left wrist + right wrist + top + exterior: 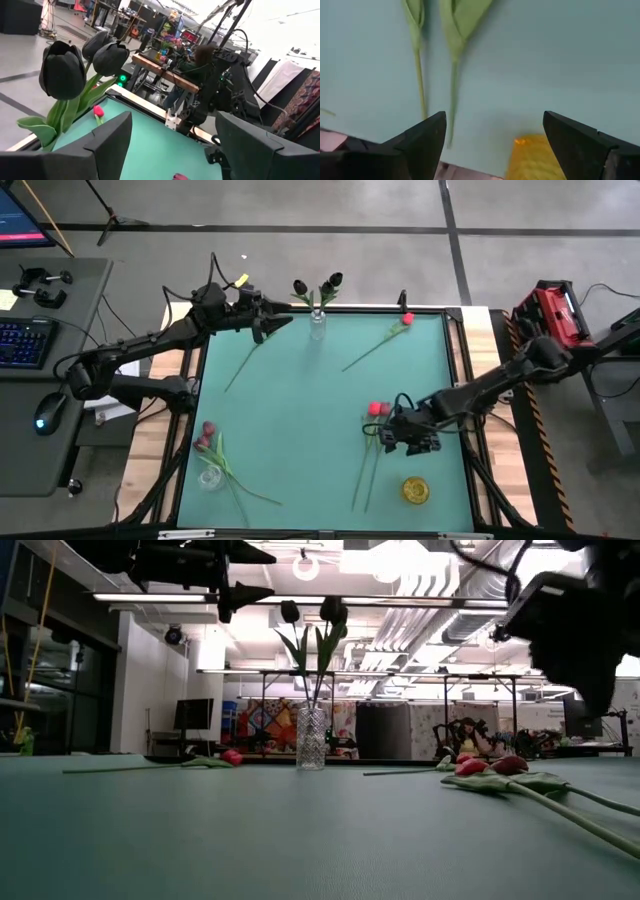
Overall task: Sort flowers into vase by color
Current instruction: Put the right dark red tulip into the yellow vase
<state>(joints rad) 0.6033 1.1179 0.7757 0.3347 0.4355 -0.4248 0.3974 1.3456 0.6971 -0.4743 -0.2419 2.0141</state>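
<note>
The green table point(300, 430) carries tulips sorted only in part. At its far edge a clear glass vase point(317, 326) stands upright with black tulips point(318, 285) in it; the left wrist view shows three dark heads above broad green leaves. The left claw point(268, 323) hovers just beside that vase, above the table, and its two dark fingers point(112, 140) are part open with nothing between them. Under it a loose stem point(245, 360) lies slanted on the table; its head is hidden by the arm.

Near the far right corner a single red tulip point(405, 320) lies flat, its stem running back toward the table's middle. At the right side two red tulips point(377, 409) lie side by side with their heads close together and their stems pointing to the near edge. The right claw point(412, 442) hangs just beside those stems, low over the table; its fingers point(427, 140) are spread apart and empty, with both green stems showing beyond them in the right wrist view. A yellow vase point(415, 490) sits near the claw, toward the near right corner.

At the near left a second clear glass vase point(211, 477) is empty; pink-maroon tulips point(206, 437) lie flat beside it, their stems trailing across the table
</note>
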